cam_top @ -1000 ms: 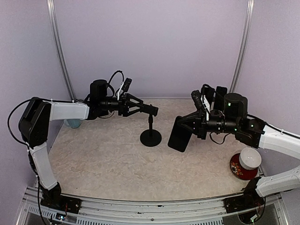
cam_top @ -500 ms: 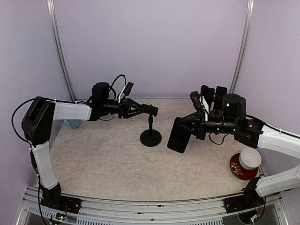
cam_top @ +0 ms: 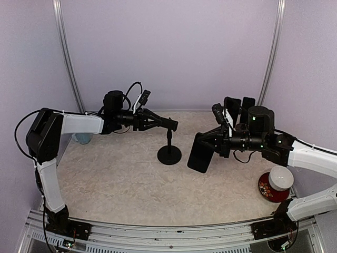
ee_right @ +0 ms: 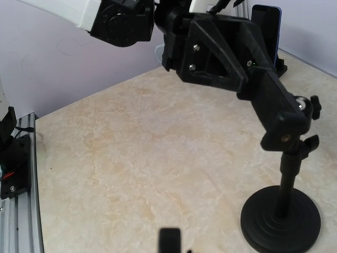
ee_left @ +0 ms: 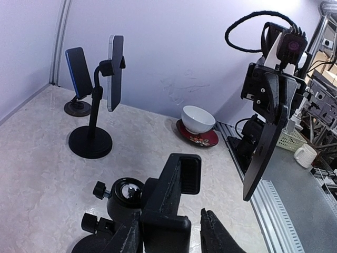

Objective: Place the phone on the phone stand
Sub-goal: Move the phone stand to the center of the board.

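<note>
The black phone stand [cam_top: 169,154] stands mid-table, its clamp head [cam_top: 172,124] on a thin post. My left gripper [cam_top: 166,124] reaches in from the left and is shut on that clamp. In the left wrist view the clamp [ee_left: 176,184] sits between my fingers [ee_left: 216,234]. The black phone [cam_top: 201,152] hangs tilted in the air right of the stand, held at its upper end by my shut right gripper [cam_top: 215,143]. The left wrist view shows the phone [ee_left: 265,145] edge-on. From the right wrist I see the stand's base [ee_right: 280,217] and clamp [ee_right: 275,103].
Two more stands holding phones [cam_top: 239,108] are at the back right, also seen from the left wrist [ee_left: 113,71]. A white bowl on a red saucer [cam_top: 278,182] sits at the right edge. A pale blue cup [cam_top: 82,138] is behind the left arm.
My left gripper's fingers have closed in around the stand's clamp. The right arm with the phone has drifted slightly left, toward the stand.
</note>
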Controlling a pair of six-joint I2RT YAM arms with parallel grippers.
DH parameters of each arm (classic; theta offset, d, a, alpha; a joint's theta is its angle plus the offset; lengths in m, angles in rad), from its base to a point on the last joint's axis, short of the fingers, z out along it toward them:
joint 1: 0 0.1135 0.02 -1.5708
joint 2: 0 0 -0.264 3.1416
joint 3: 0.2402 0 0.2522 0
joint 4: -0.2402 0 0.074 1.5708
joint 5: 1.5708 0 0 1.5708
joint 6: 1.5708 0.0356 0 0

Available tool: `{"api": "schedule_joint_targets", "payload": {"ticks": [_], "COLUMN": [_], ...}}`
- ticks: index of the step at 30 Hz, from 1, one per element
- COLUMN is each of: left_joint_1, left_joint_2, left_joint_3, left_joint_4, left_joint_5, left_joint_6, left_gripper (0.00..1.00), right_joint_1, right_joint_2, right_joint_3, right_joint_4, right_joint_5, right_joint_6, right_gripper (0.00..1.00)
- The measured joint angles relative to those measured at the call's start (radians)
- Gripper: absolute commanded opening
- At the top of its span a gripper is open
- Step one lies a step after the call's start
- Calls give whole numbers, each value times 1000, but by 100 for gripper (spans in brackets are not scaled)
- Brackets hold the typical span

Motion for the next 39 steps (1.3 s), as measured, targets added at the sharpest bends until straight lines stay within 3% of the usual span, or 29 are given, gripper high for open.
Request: {"api": "schedule_joint_targets", "payload": {"ticks": [7, 10, 20, 27, 39], "left_joint_1": [0, 0, -32, -121, -228], "left_joint_2": [13, 13, -58, -156, -264], "left_joint_3": [10, 10, -65, -188, -358], "left_joint_4": [-2, -8, -6, 56, 183], "left_joint_5": [8, 12, -109, -267, -394], "left_joint_6": [0, 5, -16, -69, -200], "left_gripper": [5, 0, 0, 0, 0], "right_joint_1": [0, 0, 0, 0, 26], "right_joint_2": [16, 19, 69, 148, 257], "right_joint_3": [0, 0, 18, 96, 253], "right_joint_4": [2, 5, 3, 10, 83], "right_joint_5": [-1, -2, -49, -188, -436], "right_joint_6": [2, 2, -28, -52, -40], "right_gripper": [0, 0, 0, 0, 0]}}
